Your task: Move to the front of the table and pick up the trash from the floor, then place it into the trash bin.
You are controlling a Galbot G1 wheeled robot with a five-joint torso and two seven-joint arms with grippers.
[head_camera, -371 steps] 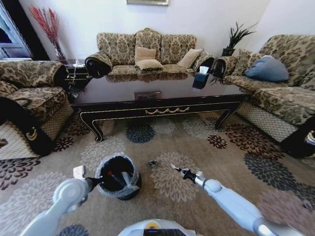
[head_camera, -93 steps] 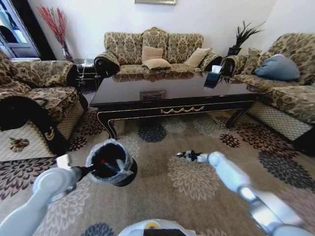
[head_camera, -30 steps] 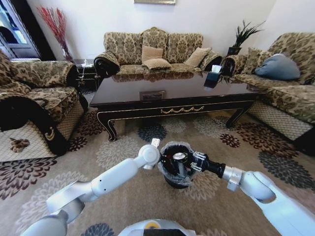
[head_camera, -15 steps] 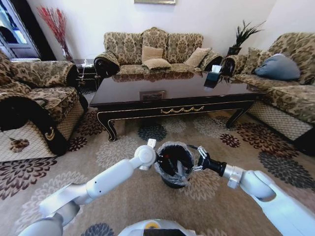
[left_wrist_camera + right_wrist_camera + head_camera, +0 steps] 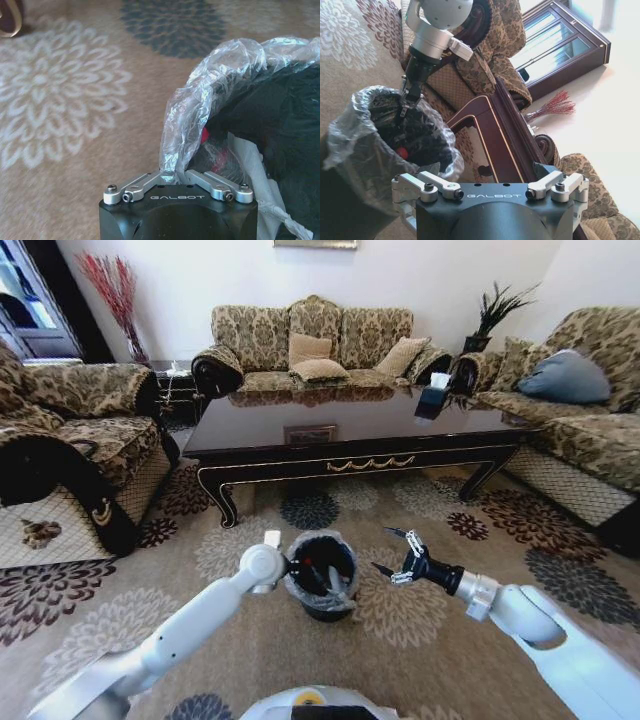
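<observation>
Pinching the liner at the rim, the left gripper (image 5: pixel 287 565) holds the trash bin (image 5: pixel 322 580) at lower centre. The right gripper (image 5: pixel 392 552), fingers spread and apparently empty, hangs just right of it. Red-tipped trash (image 5: pixel 307 562) lies inside.

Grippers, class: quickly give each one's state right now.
Left gripper: shut on the trash bin rim.
Right gripper: open, holding nothing, beside the bin.

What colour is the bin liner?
Clear crinkly plastic over the black bin, clearest in the left wrist view.
</observation>
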